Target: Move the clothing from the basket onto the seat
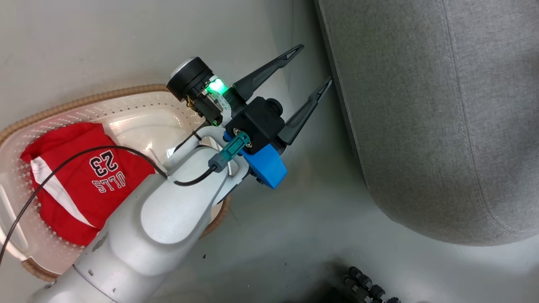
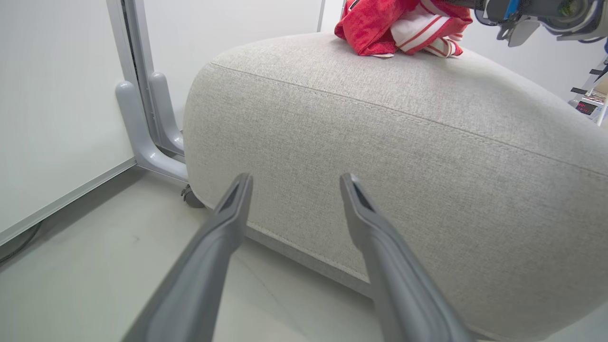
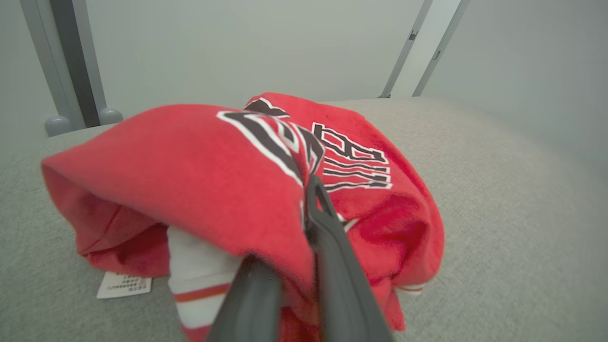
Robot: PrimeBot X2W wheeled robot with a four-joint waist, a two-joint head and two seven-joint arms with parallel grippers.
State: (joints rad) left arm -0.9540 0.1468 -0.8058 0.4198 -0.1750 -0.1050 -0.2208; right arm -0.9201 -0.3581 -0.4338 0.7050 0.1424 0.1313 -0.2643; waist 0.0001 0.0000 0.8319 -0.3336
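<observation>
The cream-white basket (image 1: 139,110) with brown woven rim stands on the floor at the left and holds one red garment (image 1: 84,176), its number 23 facing up. My left gripper (image 1: 315,63) hangs open and empty over the floor between the basket and the grey seat (image 1: 442,105); its fingers (image 2: 228,223) point at the seat's side (image 2: 380,142). A second red garment (image 2: 403,23) lies bunched on top of the seat. My right gripper (image 3: 295,225) is shut on this garment (image 3: 213,180), which rests on the seat cushion (image 3: 498,190). The right gripper's body (image 2: 536,14) hovers beside it.
A white partition with grey metal feet (image 2: 142,128) stands just behind the seat's end. A black cable (image 1: 63,165) from my left arm crosses over the basket. Dark rollers of my base (image 1: 370,288) sit at the bottom. A white label (image 3: 124,285) lies on the cushion.
</observation>
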